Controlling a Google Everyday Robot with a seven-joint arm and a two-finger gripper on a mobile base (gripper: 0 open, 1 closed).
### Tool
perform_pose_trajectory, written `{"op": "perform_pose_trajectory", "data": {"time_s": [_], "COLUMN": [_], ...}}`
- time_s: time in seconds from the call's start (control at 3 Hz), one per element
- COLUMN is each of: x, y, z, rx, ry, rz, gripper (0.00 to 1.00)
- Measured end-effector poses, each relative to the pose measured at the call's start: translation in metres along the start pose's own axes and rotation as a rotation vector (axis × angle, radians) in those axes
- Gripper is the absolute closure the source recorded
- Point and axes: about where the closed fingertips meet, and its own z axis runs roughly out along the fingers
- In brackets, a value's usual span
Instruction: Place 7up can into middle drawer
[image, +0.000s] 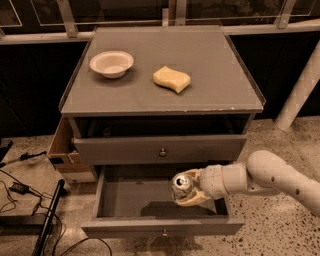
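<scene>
The 7up can (181, 186) shows its silver top with pull tab and is held in my gripper (190, 190), whose cream fingers (194, 200) wrap around it. The white arm reaches in from the right. The can hangs inside the open middle drawer (125, 200), over the right half of its plain grey floor, a little above it. The drawer is pulled out toward the camera; its front panel (160, 227) carries a small round knob (164, 232). The can's label is mostly hidden by the fingers.
The upper drawer front (161, 149) with its knob is slightly open above. On the cabinet top (215, 75) stand a white bowl (111, 63) and a yellow wavy sponge (171, 79). A cardboard box (65, 155) sits at the left. Cables (30, 220) lie on the floor.
</scene>
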Motion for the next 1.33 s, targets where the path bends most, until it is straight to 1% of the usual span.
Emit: {"op": "perform_pose_trajectory", "data": {"time_s": [0.33, 0.67, 1.0, 1.33], "x": [0.025, 0.048, 0.073, 0.097], "y": [-0.024, -0.046, -0.059, -0.061], "z": [0.024, 0.052, 0.078, 0.099], "rx": [0.07, 0.115, 0.126, 0.121], "ry": [0.013, 0.023, 0.03, 0.034], "rz": [0.006, 0.012, 0.031, 0.055], "gripper": [1.0, 1.0, 1.0, 1.0]}}
